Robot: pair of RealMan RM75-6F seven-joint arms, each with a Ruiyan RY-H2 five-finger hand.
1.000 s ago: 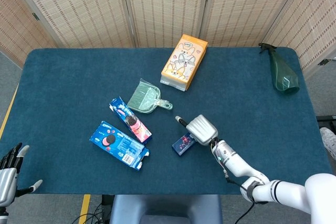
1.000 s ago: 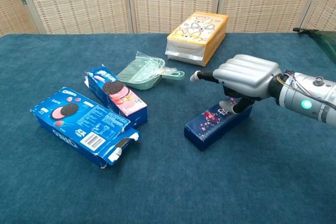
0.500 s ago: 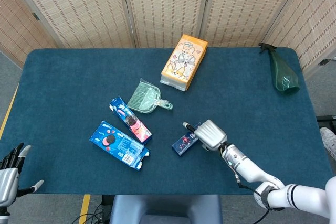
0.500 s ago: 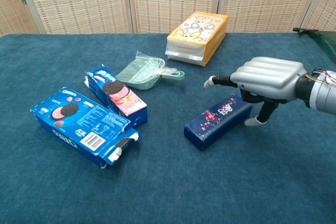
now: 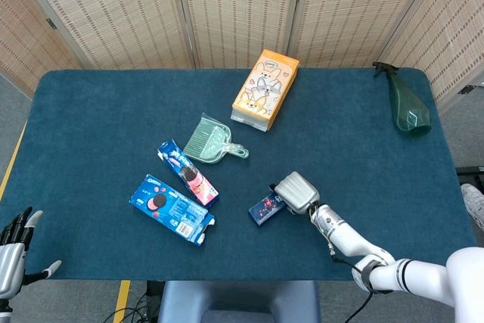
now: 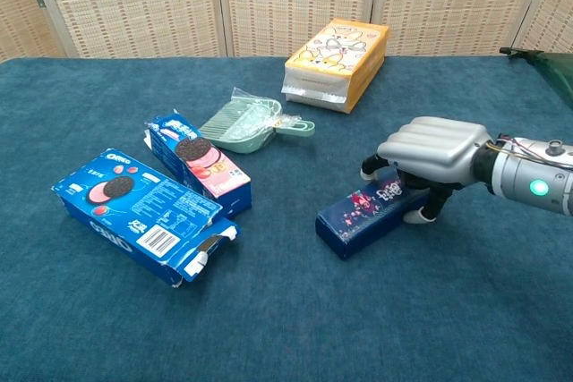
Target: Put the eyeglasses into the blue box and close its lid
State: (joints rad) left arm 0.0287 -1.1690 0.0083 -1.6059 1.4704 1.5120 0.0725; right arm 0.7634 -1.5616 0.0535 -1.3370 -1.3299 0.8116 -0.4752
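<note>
Near the front edge of the bench (image 5: 91, 96), right of middle, the blue box (image 6: 372, 212) lies lid down, long axis slanting from front-left to back-right. Right hand (image 6: 430, 154) grips its far end, so it may skid or twist. Left hand (image 5: 15, 243) hangs open off the front-left corner. No eyeglasses show

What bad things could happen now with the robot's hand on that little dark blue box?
The right hand sits over one end of the blue box, so pressing there might tip or skid it across the table. The box's lid looks closed and no eyeglasses are visible, so I cannot tell if they are inside. The left hand hangs off the table edge, too far away to steady anything.
</note>
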